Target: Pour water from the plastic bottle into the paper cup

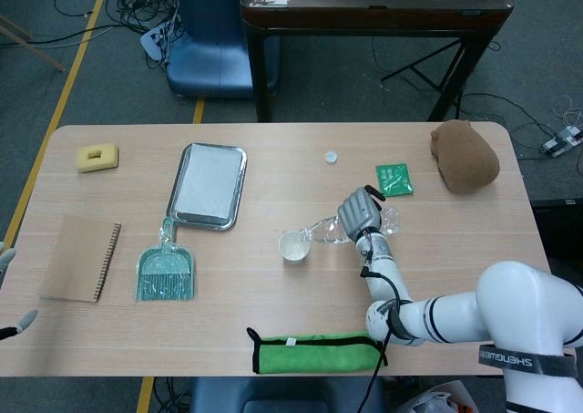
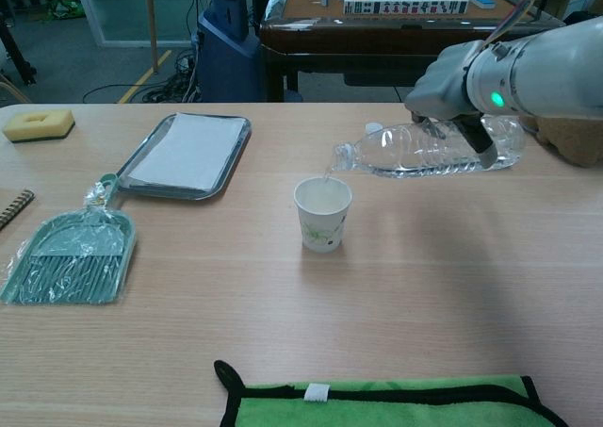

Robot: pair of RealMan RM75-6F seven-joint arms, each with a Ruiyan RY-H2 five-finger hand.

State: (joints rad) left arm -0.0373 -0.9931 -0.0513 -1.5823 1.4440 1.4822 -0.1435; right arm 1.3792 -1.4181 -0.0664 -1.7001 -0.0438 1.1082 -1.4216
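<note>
Lying along the near edge of the table [image 1: 273, 139], a green cloth [image 1: 314, 352] with black trim nearly reaches the lip, and bare wood stretches between it and the cup. At the near left edge, only the fingertips of the left hand [image 1: 13, 290] show, spread apart and holding nothing. Left of centre sit a brown notebook [image 1: 78, 258] and a teal dustpan [image 2: 68, 253] wrapped in plastic, both well apart from the cup.

Near the middle stands the paper cup [image 2: 322, 213], upright, with open table all round it. Just above its rim hangs the mouth of the plastic bottle [image 2: 424, 151], tipped nearly flat with its neck pointing left, and a thin stream of water falls from it into the cup. The right hand [image 2: 452, 83] grasps the bottle around its body, fingers wrapped over the top.

Farther back lie a metal tray [image 1: 208, 184] on the left, a white bottle cap [image 1: 331, 157] and a green packet [image 1: 393, 179] behind the bottle. A yellow sponge [image 1: 97, 157] rests near the far left edge, a brown lump [image 1: 465, 155] near the far right corner.
</note>
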